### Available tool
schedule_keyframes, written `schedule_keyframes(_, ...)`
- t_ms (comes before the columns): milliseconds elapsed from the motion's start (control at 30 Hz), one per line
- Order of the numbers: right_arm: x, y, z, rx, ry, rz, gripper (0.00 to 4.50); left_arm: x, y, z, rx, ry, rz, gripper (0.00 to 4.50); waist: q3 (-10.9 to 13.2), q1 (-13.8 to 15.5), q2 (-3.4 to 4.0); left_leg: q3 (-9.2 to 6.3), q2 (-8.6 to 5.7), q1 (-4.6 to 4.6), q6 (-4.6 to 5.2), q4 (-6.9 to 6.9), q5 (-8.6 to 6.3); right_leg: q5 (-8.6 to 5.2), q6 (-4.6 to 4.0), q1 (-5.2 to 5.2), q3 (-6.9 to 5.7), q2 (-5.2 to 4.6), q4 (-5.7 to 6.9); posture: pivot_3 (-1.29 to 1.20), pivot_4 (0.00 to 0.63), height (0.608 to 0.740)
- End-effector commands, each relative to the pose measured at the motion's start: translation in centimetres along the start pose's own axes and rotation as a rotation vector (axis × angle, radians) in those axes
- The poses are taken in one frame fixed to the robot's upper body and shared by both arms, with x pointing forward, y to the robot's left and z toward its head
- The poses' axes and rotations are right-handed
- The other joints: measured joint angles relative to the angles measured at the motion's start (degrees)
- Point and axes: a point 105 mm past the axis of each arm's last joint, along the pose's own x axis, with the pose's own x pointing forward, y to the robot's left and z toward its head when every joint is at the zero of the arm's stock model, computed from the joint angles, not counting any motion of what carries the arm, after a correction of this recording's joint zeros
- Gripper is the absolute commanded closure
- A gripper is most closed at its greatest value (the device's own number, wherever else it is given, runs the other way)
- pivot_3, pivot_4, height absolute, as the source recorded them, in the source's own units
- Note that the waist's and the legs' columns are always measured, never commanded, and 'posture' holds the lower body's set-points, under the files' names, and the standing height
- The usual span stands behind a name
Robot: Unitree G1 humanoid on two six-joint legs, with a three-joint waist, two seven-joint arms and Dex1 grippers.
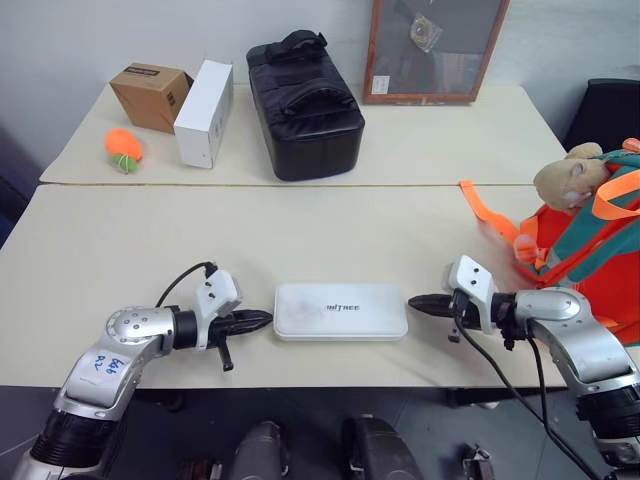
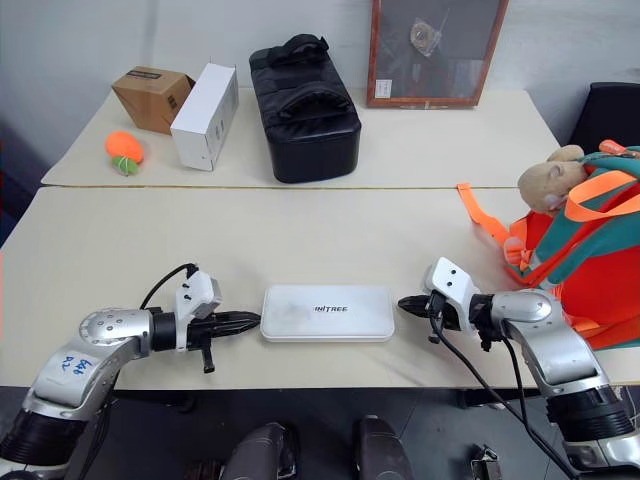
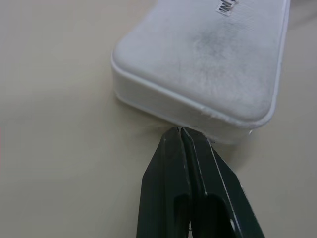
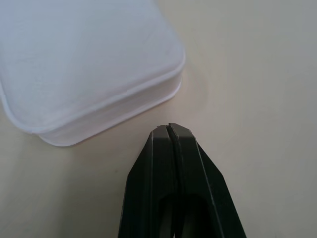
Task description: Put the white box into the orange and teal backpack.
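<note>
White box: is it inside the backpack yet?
No, the white box lies flat on the table, apart from the backpack.

The orange and teal backpack [image 1: 585, 245] runs off the picture's right edge. The white box's [image 1: 341, 311] small lettering reads UNITREE.

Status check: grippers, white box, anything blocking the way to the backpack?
Left gripper and right gripper shut, one at each end of the white box. Box flat on table, not lifted. Orange and teal backpack at right; path clear.
</note>
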Motion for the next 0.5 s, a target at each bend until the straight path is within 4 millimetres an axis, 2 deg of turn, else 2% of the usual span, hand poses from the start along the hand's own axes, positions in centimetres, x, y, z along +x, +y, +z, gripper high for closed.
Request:
schedule_keyframes(33, -0.6, 0.2, 0.6, -0.093, 0.009, 0.038, 4.50, -1.8, 1.2, 0.3, -0.197, -0.042, 0.033, 3.86, 0.0, -0.1, 0.00, 0.00, 0.00, 0.00, 0.00, 0.00, 0.00, 0.00, 0.00, -0.01, 0.00, 0.00, 0.01, 0.00, 0.150, 0.740)
schedule_keyframes(133, -0.6, 0.5, 0.6, -0.169, 0.034, 0.083, 4.50, -3.2, 0.7, 0.9, -0.431, -0.086, -0.064, 2.95, 0.0, -0.1, 0.00, -0.02, 0.01, 0.01, -0.01, 0.02, 0.01, 0.00, 0.00, -0.01, -0.03, 0.01, 0.07, 0.00, 0.150, 0.740)
schedule_keyframes(233, -0.5, 0.9, 0.4, -0.213, 0.052, 0.125, 4.50, -3.6, 0.2, 1.5, -0.531, -0.074, -0.124, 2.07, 0.0, -0.1, 0.00, -0.04, -0.01, 0.01, -0.14, 0.04, 0.08, 0.00, 0.00, 0.00, -0.05, 0.00, 0.10, 0.00, 0.150, 0.740)
schedule_keyframes(467, 0.1, 1.4, 0.7, -0.273, 0.058, 0.174, 4.50, -1.7, 0.2, 1.4, -0.762, -0.086, -0.193, 0.10, 0.0, 0.0, -0.01, -0.05, -0.03, 0.00, -0.27, 0.19, 0.15, 0.00, 0.01, 0.04, -0.06, -0.01, 0.13, 0.00, 0.150, 0.740)
schedule_keyframes(500, 0.2, 1.3, 0.8, -0.278, 0.055, 0.171, 4.50, -1.3, 0.1, 1.4, -0.776, -0.085, -0.204, 0.10, 0.0, 0.0, -0.01, -0.05, -0.03, 0.00, -0.28, 0.20, 0.15, 0.00, 0.01, 0.04, -0.05, -0.01, 0.13, 0.00, 0.150, 0.740)
